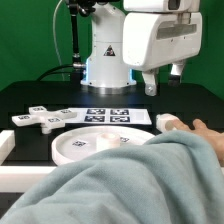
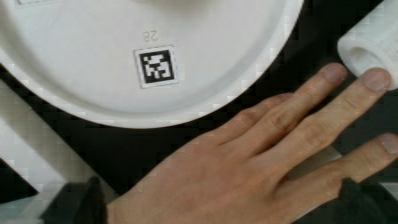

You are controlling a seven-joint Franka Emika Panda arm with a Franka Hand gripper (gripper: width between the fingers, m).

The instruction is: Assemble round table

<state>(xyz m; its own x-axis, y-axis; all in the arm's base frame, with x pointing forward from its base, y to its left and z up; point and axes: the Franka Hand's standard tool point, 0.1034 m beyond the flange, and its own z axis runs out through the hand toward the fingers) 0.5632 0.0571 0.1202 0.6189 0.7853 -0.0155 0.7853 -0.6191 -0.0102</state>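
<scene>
Although the task is to build the round table, I judge that nothing of it is joined yet; all three parts lie loose and separate on the desk (image 1: 30, 95). My tool (image 1: 164, 78) hangs high above the desk, well out in front of the base of the arm, with its two fingers apart and nothing between them; it touches no part.

The round disc (image 1: 88, 146) lies flat toward the front of the desk, with one square tag on each side of its middle. The cross-shaped piece (image 1: 40, 118) lies flat toward the exterior view's left, near the disc but apart from it. The marker board (image 1: 110, 117) lies behind the disc; the short post (image 1: 168, 122) is beyond the board's end, toward the exterior view's right.

A person's hand (image 1: 200, 128), coming out of a grey-green sleeve (image 1: 120, 185), reaches over the desk. Its fingertips are at the post, touching it or just beside it, I cannot tell which; in the wrist view the hand lies close along the rim of the disc. A white border rail (image 1: 20, 178) runs along the front.

What is left, in my judgement, is everything: the post must be fixed to the disc, and the cross-shaped piece to the post. While the hand is among the parts, I think it is not safe for me to come down.
</scene>
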